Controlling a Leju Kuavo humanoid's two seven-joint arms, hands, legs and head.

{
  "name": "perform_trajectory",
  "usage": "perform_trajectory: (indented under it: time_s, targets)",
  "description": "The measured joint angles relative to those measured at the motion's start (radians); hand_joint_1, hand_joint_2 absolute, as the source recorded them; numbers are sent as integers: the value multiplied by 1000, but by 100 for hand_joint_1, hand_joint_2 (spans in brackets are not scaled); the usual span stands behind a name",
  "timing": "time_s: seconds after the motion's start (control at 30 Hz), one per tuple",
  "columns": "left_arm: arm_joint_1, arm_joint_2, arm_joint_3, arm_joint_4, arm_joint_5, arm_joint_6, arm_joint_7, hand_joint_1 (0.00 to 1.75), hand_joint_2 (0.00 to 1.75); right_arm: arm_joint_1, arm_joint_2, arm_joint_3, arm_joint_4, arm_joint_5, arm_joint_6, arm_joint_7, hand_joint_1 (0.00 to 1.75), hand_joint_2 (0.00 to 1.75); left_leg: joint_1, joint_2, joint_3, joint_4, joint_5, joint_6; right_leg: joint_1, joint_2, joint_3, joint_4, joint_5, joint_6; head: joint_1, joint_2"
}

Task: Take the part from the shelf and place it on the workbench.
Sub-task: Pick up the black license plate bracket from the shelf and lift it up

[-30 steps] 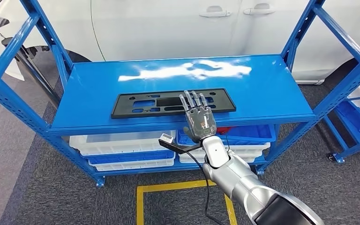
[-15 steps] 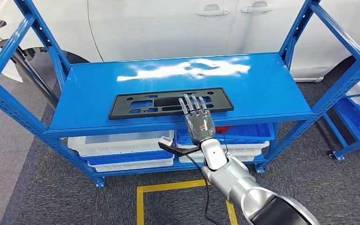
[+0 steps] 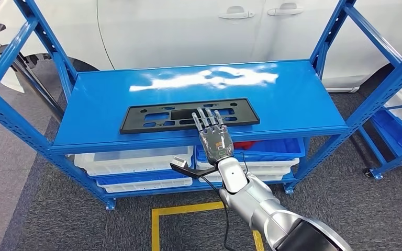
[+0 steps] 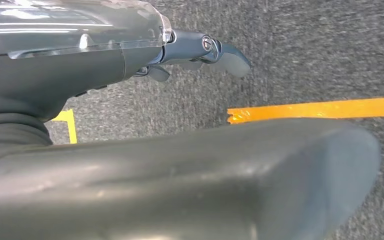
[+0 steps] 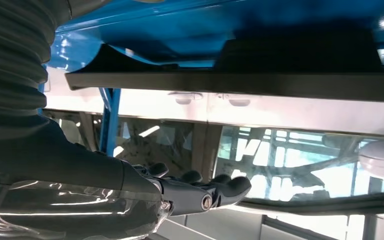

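Blue shelf [image 3: 110, 99] is standing before a white car [image 3: 188, 31]. Flat black part [image 3: 152, 117], a long plate with cut-outs, is lying near the front edge of the top shelf board. White and blue bins [image 3: 136, 162] are sitting on the lower level. Right hand [image 3: 213, 137] is reaching over the part's right half, fingers [image 3: 205, 119] spread wide and straight, holding nothing; contact with the part cannot be judged. Left hand [image 4: 200, 50] is hanging above grey carpet [image 4: 305, 50] with yellow tape [image 4: 320, 109]; its fingers' state cannot be told.
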Motion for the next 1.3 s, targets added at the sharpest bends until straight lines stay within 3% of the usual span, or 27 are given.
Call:
perform_trajectory:
  time_s: [0.07, 0.1, 0.2, 0.23, 0.27, 0.3, 0.4, 0.47, 0.6, 0.67, 0.73, 0.8, 0.83, 0.9, 0.93, 1.0, 1.13, 1.17, 1.23, 1.3]
  targets:
    - [2, 0, 0, 0, 1, 0, 0, 0, 0, -1, 1, 3, 1, 0, 0, 2, 0, 175, 3, 1, 1, -5, 5, 12, -2, -1, -4, 12, -11, 11, 0, 0]
    - [2, 0, 0, 0, 1, 0, -1, 0, 0, -2, 1, 4, 1, 0, 0, 3, 0, 175, 5, 2, 1, -8, 7, 17, -3, -1, -16, 38, -30, 15, 0, 0]
    - [2, 0, 1, 0, 1, 0, -2, 0, 0, 0, 1, 6, 3, 0, 0, 5, 0, 175, 4, 4, -1, -9, 9, 25, -6, -3, -98, 220, -124, 24, 0, 0]
    - [3, 1, 1, 0, 1, 0, -2, 0, 0, 2, 1, 7, 5, 0, 0, 4, 0, 175, 3, 4, -1, -9, 9, 25, -7, -3, -124, 273, -140, 26, 0, 0]
    - [4, 1, 1, 0, 1, 0, -3, 0, 0, 3, 1, 7, 7, 0, 0, 4, 0, 175, 3, 4, -2, -8, 9, 25, -7, -3, -134, 294, -139, 26, 0, 0]
    - [5, 1, 1, 0, 1, 0, -4, 0, 0, 3, 1, 8, 8, 0, 0, 4, 0, 175, 3, 4, -2, -8, 9, 25, -7, -3, -127, 279, -121, 25, 0, 0]
    - [4, 0, 1, 0, 1, 0, -8, 0, 0, -2, 1, 9, 9, 0, 0, 1, 0, 175, 1, 3, -1, -3, 5, 18, -5, -3, -29, 79, -29, 15, 0, 0]
    - [4, 0, 1, 0, 2, 0, -10, 0, 0, -5, 2, 9, 9, 0, 0, 0, 0, 175, -1, 3, -3, 0, 3, 9, -1, -3, 4, 8, -11, 6, 0, 0]
    - [4, 0, 1, 0, 2, 0, -11, 0, 0, -7, 5, 9, 9, 0, 0, -1, 0, 175, 1, 4, -5, 8, -6, -12, -2, -3, 11, -6, -7, -15, 0, 0]
    - [4, 0, 1, 0, 3, 0, -12, 0, 0, -8, 9, 9, 9, 0, -1, -2, 0, 175, 4, 4, -43, 92, -52, -20, -4, -5, 18, -13, -7, -24, 0, 0]
    - [5, 0, 1, 0, 4, -1, -12, 0, 0, -6, 11, 10, 10, 0, -1, -2, 0, 175, 5, 5, -111, 227, -110, -26, -3, -6, 20, -12, -10, -30, 0, 0]
    - [8, 0, 1, 0, 5, 0, -13, 0, 0, -2, 11, 10, 12, 0, -1, -2, 0, 175, 6, 5, -147, 287, -115, -29, -2, -6, 21, -9, -13, -31, 0, 0]
    - [10, 0, 1, 0, 6, 0, -13, 0, 0, -1, 11, 10, 12, 0, -1, -2, 0, 175, 6, 5, -139, 263, -90, -28, -2, -5, 22, -8, -15, -29, 0, 0]
    - [10, 0, 1, 0, 6, 0, -15, 0, 0, 0, 12, 10, 12, 0, -1, -2, 0, 175, 7, 5, -80, 133, -18, -25, -3, -3, 27, -2, -24, -23, 0, 0]
    - [9, 1, 1, 0, 6, -1, -16, 0, 0, -1, 12, 10, 12, 0, -1, -2, 0, 175, 6, 5, -49, 70, 4, -23, -2, -3, 28, 1, -28, -19, 0, 0]
    - [7, 1, 1, 0, 5, -1, -17, 0, 0, -2, 12, 10, 12, 0, -1, -2, 0, 175, 3, 4, -21, 15, 10, -11, 1, -2, 27, 4, -33, -9, 0, 0]
    - [8, 0, 1, 0, 5, -2, -17, 0, 0, -3, 12, 10, 11, 0, -1, -2, 0, 175, 2, 3, -16, 6, 5, 15, 0, -3, 19, 26, -51, 13, 0, 0]
    - [7, 0, 1, 0, 5, -1, -17, 0, 0, -5, 12, 10, 11, 0, -1, -2, 0, 175, 3, 3, -14, 3, 4, 20, -2, -3, 0, 64, -72, 19, 0, 0]
    - [6, 1, 1, 0, 6, -1, -17, 0, 0, -5, 12, 10, 11, 0, -1, -3, 0, 175, 1, 4, -11, 3, 0, 28, -4, -4, -72, 195, -125, 25, 0, 0]
    - [7, 0, 1, 0, 6, -1, -17, 0, 0, 0, 12, 10, 13, 0, -1, -4, 0, 175, -1, 4, -5, 4, -7, 32, -5, -4, -138, 298, -145, 27, 0, 0]
